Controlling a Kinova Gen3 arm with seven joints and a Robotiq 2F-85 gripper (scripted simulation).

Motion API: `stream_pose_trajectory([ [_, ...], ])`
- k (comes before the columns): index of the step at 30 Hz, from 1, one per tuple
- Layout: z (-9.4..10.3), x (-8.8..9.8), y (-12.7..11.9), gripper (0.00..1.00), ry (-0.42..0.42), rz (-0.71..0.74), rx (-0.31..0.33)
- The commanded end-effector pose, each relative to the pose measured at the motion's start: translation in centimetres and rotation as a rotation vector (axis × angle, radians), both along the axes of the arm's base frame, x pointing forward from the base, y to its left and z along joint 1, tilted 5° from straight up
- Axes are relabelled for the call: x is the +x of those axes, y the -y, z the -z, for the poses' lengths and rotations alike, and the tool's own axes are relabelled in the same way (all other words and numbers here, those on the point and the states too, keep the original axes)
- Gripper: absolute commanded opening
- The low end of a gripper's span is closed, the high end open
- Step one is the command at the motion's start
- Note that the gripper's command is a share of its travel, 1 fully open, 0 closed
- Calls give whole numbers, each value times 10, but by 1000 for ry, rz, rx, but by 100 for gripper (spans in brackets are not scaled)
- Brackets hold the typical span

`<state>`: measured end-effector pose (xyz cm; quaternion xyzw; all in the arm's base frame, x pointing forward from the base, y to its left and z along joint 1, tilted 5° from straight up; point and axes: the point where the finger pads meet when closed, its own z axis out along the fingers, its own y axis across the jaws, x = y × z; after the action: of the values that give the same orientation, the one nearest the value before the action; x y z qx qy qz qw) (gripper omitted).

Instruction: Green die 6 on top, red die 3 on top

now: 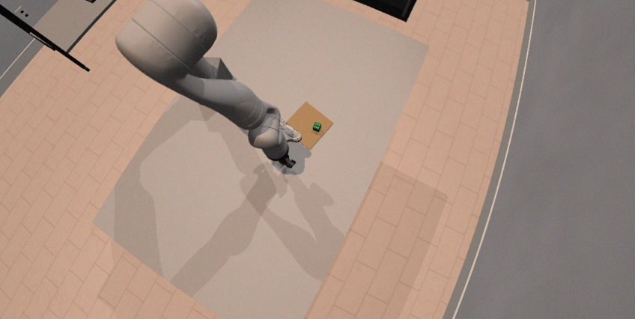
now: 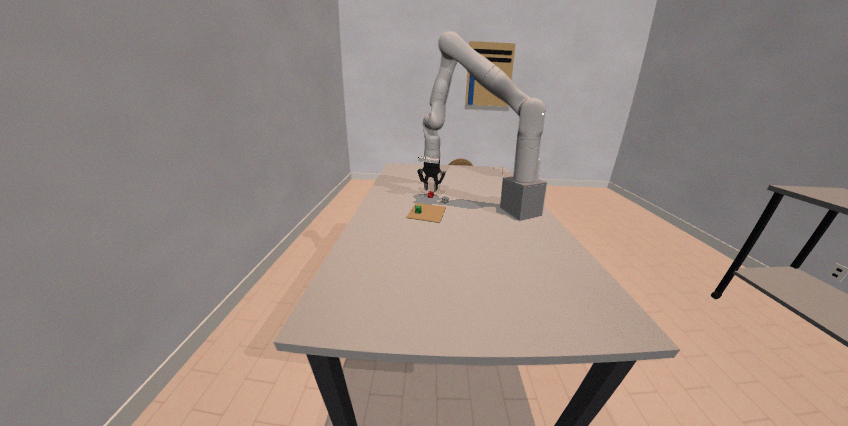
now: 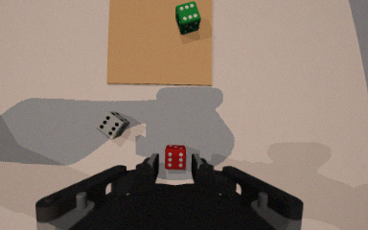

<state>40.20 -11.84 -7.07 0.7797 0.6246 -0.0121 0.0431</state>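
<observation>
Claw parted around the red die, green die on the mat.
On the long grey table [image 1: 356,70] [image 2: 476,279] [image 3: 291,96], the Kinova arm [image 1: 227,93] [image 2: 490,73] reaches left from its pedestal in the exterior view; the square tan mat [image 1: 307,115] [image 2: 431,216] [image 3: 148,48] lies flat, nearer than the two-finger claw [image 1: 290,163] [image 2: 430,188] [image 3: 174,162]. The claw points down, released and partly open, gripping nothing; a gap shows on each side of the red die [image 2: 430,194] [image 3: 175,157] between its fingertips, six pips up, off the mat on its far side. The green die [image 1: 317,126] [image 2: 418,208] [image 3: 188,18] sits on the mat's left part, six up. The white die [image 2: 445,199] [image 3: 113,125], also showing six, lies off the mat, right of the red one.
</observation>
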Motion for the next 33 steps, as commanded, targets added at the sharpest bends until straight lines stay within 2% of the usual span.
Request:
stream_pose_trajectory([
  [1,-1,1,0,41,2,0,0],
  [12,2,1,0,41,2,0,0],
  [33,30,2,3,41,2,0,0],
])
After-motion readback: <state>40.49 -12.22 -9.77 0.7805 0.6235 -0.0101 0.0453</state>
